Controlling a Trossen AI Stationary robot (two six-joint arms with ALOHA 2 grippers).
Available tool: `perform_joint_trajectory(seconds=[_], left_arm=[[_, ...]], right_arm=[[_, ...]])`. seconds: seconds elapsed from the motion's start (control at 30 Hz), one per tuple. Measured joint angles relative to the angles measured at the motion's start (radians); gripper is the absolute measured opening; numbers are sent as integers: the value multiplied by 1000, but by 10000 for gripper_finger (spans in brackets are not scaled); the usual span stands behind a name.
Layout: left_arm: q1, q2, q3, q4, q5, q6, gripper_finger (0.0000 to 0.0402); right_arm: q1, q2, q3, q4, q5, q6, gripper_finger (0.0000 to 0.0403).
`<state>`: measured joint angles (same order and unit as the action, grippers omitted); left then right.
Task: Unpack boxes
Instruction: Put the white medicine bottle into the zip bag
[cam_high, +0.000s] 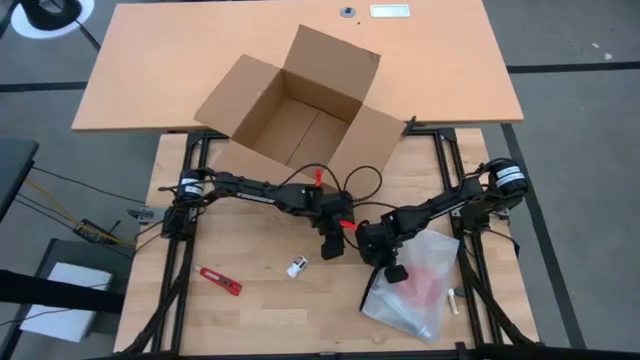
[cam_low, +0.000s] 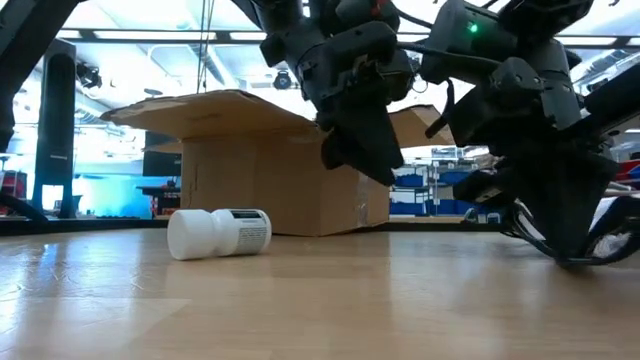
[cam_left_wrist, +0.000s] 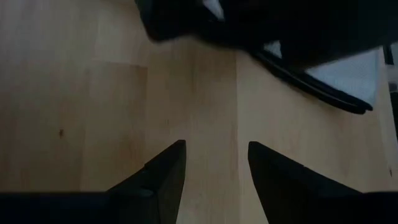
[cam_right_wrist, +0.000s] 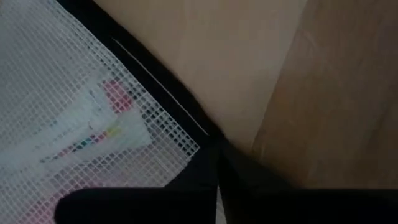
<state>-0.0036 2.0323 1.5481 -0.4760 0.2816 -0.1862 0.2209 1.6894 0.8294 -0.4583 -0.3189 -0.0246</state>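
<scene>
Bright, even light falls on the table (cam_high: 250, 310) from above, and shadows there are soft. In the low view, the room behind glows white and blue, so the arms look like dark shapes. Both wrist views are blurry, and their fingers (cam_left_wrist: 165, 180) look black.

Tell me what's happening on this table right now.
A two-armed robot is handling a mesh pouch near a cardboard box, which stands open at the table's far side. The right tool is shut on the edge of the mesh pouch. The left tool hovers open beside it. A white bottle lies nearby.
</scene>
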Motion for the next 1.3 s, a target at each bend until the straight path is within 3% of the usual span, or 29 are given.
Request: perform_joint_trajectory(seconds=[0.33, 0.6, 0.87, 0.97, 1.13, 1.3], left_arm=[[-32, -65, 2, 51, 2, -80, 186], [-88, -13, 2, 160, -16, -231, 186], [-142, 123, 1, 261, -50, -142, 186], [-158, 164, 0, 328, -74, -77, 186], [-192, 216, 1, 472, -162, 162, 186], [-207, 252, 1, 549, -165, 204, 186]], right_arm=[[49, -282, 92, -162, 170, 167, 1], [125, -439, 98, -205, 170, 601, 21], [390, -431, 59, -239, 246, 987, 104], [484, -409, 57, -260, 327, 1048, 133], [590, -359, 58, -260, 448, 1097, 160], [632, -306, 58, -257, 480, 1138, 164]])
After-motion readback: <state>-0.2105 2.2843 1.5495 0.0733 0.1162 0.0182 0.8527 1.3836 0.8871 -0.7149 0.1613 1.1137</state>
